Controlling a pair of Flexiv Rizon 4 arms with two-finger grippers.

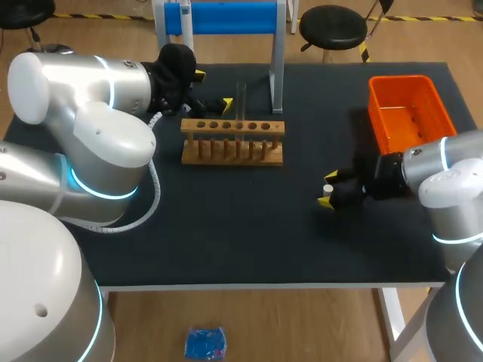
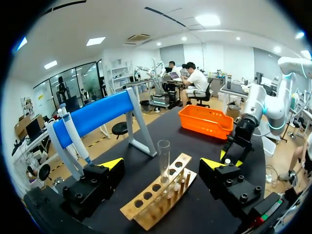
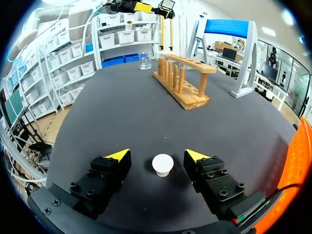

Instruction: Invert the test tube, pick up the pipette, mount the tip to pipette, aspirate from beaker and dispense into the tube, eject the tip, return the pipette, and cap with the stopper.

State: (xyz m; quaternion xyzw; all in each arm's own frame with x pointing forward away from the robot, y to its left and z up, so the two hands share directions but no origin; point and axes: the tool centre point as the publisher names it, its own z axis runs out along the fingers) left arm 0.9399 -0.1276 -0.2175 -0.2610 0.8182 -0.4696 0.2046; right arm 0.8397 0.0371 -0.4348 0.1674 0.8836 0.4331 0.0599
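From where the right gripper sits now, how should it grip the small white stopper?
Pinch the white stopper across its round sides, approaching as it now points: it stands upright on the black table, centred between the tips of the open right gripper.

No legible text or labels anywhere.

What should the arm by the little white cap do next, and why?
Probably shut the right gripper on the small white round stopper: it sits on the black table between the open fingers, untouched, while the clear glass test tube stands open-topped in the wooden rack.
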